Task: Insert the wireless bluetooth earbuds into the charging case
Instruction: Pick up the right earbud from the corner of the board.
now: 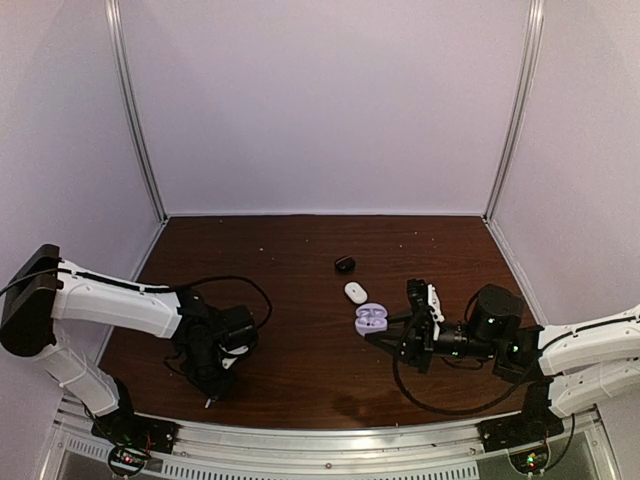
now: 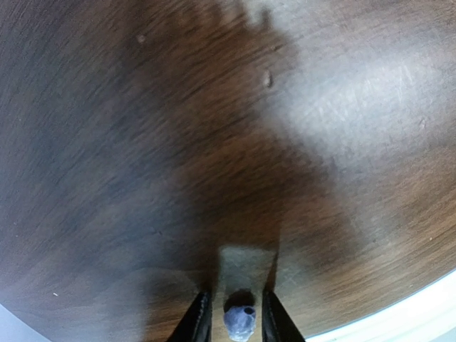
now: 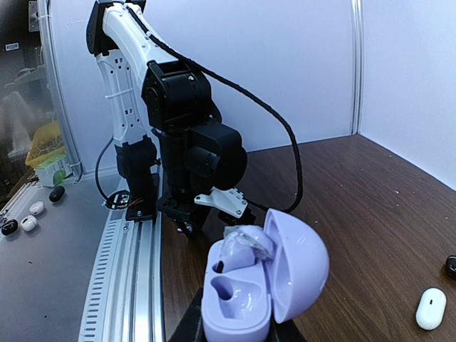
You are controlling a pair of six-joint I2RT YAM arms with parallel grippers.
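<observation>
From above, the right claw holds the open lavender case near the middle of the brown table. The left claw points down at the wood far on the left, well apart from the case. Behind the lavender case lie a white case and, further back, a black case, both shut.

Under the left wrist, the two fingers stand narrow with a small lavender earbud between them, not yet gripped, close over bare wood.

At the right wrist, the claw is closed on the bottom of the lavender case, and the lid is tipped back. One socket is empty. The other socket seems to have a pale bud sitting in it, but the glare makes this not sure.

I judge this case about half filled. The earbud between the left fingers has to cross over to the case and go into the empty socket. The white and black cases sit to the side, not on that line, so I expect the left arm's long reach to be the main difficulty. Some shut cases, white and black, lie on the grey shelf beyond the rail, off the table.
</observation>
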